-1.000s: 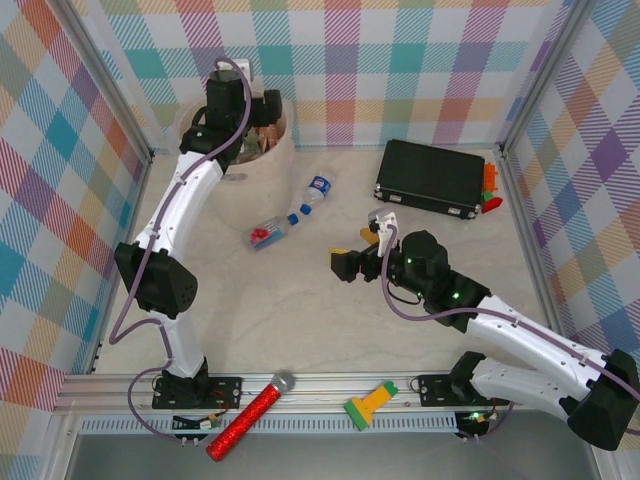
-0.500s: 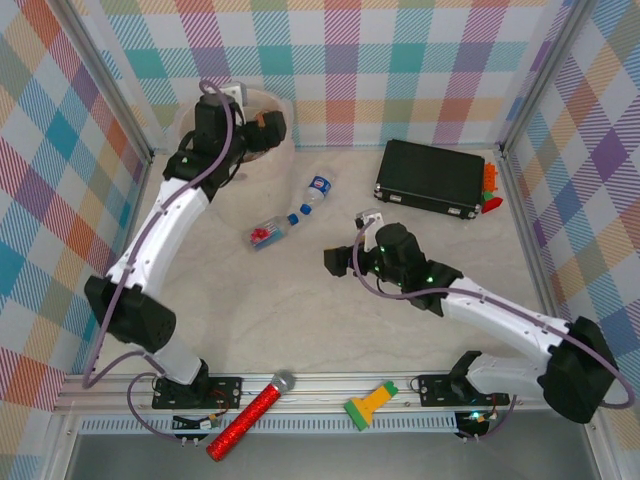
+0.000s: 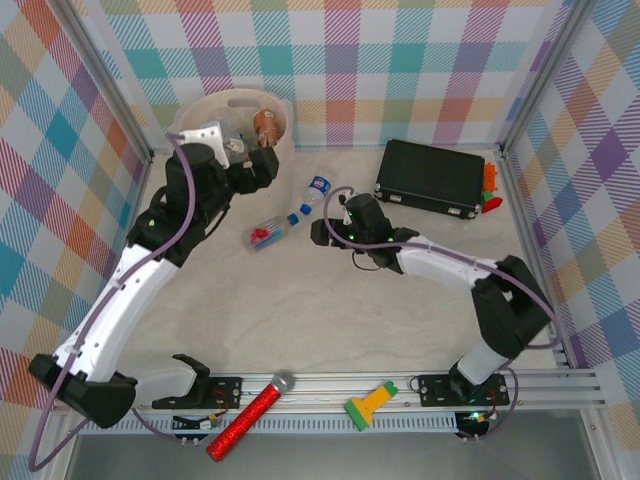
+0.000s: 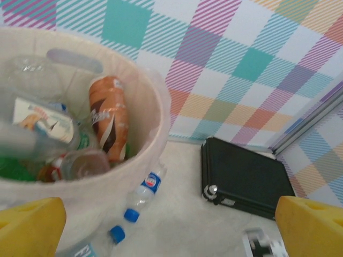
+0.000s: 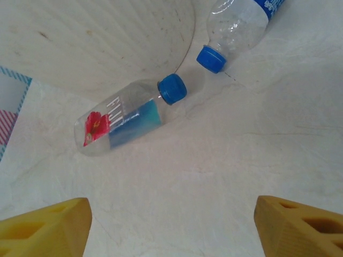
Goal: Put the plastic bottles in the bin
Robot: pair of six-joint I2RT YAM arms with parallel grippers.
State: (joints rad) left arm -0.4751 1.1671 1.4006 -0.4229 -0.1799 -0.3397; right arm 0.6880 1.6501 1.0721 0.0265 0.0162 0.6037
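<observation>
The upper bottle [image 5: 238, 24] runs off the top edge, and the bin [image 4: 143, 110] off the left.

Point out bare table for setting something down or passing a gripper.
Widest bare patch: the table from the red-flower bottle and blue-label bottle to the front rail. Smaller: between black case and right arm. Crowded: by the bin, with both bottles, left gripper, right gripper.

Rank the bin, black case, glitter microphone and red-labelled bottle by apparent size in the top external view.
Largest to smallest:
1. bin
2. black case
3. red glitter microphone
4. red-labelled bottle
The microphone lies nearer the camera, so its lead may be overstated.
</observation>
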